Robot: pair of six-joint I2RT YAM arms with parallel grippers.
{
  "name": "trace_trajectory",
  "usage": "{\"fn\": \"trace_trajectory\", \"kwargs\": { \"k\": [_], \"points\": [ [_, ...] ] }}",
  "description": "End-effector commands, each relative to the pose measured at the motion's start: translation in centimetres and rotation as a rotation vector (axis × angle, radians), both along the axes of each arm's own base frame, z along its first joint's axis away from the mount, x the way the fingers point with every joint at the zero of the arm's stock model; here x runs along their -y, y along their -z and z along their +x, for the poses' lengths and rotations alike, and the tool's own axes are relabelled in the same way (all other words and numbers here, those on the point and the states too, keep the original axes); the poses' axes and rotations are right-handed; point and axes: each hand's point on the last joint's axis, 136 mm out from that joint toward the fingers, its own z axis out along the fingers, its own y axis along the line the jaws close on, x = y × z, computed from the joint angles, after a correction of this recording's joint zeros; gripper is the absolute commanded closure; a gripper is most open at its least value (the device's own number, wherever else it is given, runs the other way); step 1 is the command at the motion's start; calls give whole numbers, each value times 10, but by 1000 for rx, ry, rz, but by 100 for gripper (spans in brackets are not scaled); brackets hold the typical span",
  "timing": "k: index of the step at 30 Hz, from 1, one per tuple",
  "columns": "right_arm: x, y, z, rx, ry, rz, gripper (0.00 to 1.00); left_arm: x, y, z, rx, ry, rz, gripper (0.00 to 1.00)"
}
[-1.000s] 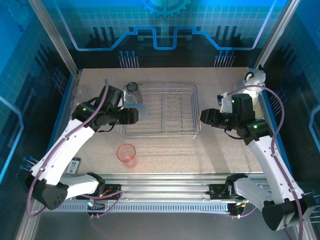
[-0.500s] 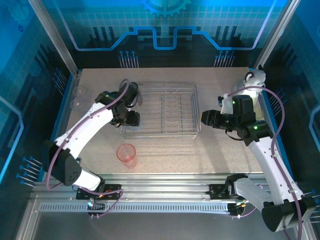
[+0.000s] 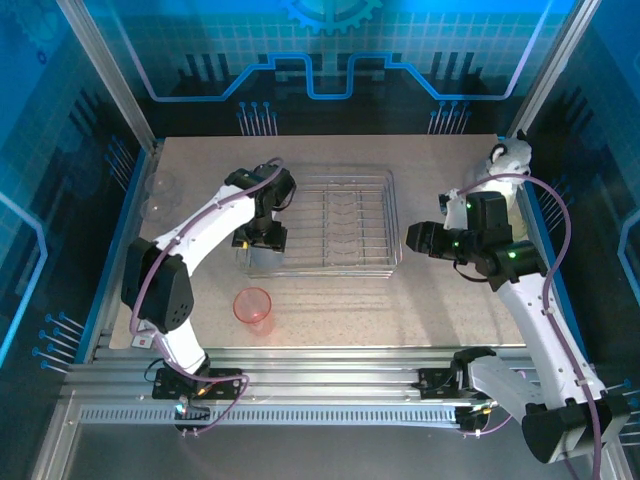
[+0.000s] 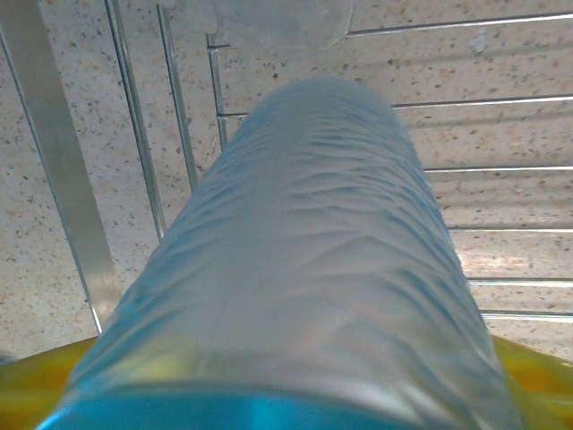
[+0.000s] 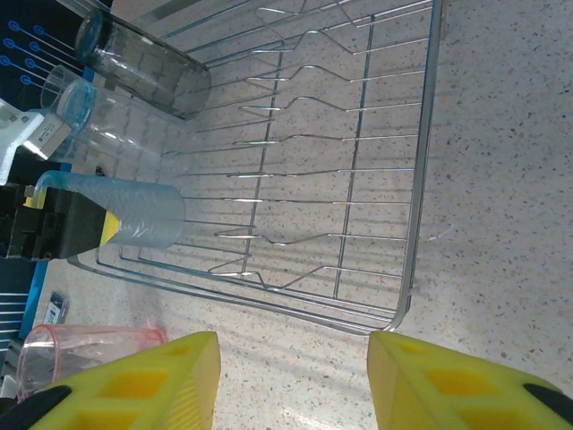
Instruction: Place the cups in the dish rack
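1. The left claw [image 3: 258,240] is closed around the pale blue cup [image 4: 304,269], which is held at the near left corner of the dish rack [image 5: 421,179].
2. The right claw [image 5: 291,376] is held open with nothing gripped, just right of the rack.
3. The pink cup [image 3: 254,305] is seen upright on the desk [image 3: 450,300], near the rack's front.

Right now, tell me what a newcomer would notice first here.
The left hand grips a blue cup at the near left corner of the rack. A pink cup stands on the table in front of the rack, and the right hand hangs open by the rack's right side.
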Motion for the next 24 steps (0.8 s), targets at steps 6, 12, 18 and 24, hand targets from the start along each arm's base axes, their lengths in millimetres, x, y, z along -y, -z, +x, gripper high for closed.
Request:
{"fn": "trace_trajectory", "kwargs": {
  "k": [6, 12, 18, 24],
  "points": [
    [10, 7, 0, -11, 29, -26, 52, -14, 7, -4, -40, -4, 55, 52],
    [9, 7, 1, -8, 33, -20, 52, -15, 16, -2, -44, -3, 55, 35],
    [11, 6, -1, -4, 39, -24, 53, -12, 20, 5, -11, -14, 32, 28],
    [14, 6, -3, -19, 60, -17, 51, -11, 20, 9, 19, -21, 16, 17]
  ]
}}
